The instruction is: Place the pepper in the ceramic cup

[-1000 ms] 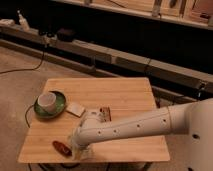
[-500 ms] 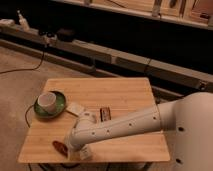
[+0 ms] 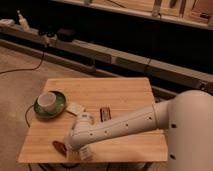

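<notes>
The pepper point(image 3: 60, 146), small and dark red-brown, lies on the wooden table point(image 3: 125, 92) near its front left edge. The white ceramic cup point(image 3: 46, 101) stands on a green plate point(image 3: 58, 106) at the table's left side. My white arm reaches in from the right across the table front. The gripper point(image 3: 75, 151) points down at the front edge, just right of the pepper and close to it. Whether it touches the pepper cannot be told.
A flat dark bar point(image 3: 104, 114) lies mid-table behind my arm. A small pale object point(image 3: 75, 108) sits right of the green plate. Dark shelving and cables run along the back. The floor lies to the left of the table.
My arm has moved slightly lower and to the side, keeping the gripper beside the pepper. The pepper, cup and bar have not moved.
</notes>
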`<state>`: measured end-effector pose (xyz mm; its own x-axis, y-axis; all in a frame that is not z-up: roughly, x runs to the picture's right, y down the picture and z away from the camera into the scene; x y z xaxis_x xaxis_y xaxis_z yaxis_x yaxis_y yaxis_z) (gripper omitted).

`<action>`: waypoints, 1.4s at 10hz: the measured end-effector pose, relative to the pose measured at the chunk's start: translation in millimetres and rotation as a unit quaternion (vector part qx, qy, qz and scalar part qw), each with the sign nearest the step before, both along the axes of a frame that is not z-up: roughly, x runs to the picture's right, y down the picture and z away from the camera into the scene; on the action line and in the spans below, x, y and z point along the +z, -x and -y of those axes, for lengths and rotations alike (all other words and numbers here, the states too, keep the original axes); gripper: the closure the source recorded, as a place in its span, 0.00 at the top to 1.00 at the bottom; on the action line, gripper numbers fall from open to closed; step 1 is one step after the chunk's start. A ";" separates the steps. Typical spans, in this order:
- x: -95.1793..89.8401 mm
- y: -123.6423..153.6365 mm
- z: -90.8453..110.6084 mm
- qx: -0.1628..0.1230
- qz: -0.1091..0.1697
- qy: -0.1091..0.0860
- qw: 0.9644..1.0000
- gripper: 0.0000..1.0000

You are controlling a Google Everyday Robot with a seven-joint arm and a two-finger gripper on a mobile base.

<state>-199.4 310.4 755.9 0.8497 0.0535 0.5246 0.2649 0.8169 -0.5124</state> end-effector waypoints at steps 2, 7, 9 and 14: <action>-0.1 4.4 -4.7 -0.002 0.003 0.002 1.000 0.31; 4.2 -2.9 2.1 -0.011 -0.010 -0.017 1.000 0.00; -1.9 -13.3 23.1 -0.011 -0.024 -0.044 0.999 0.00; -47.9 -33.1 90.8 0.008 -0.009 -0.106 0.994 0.00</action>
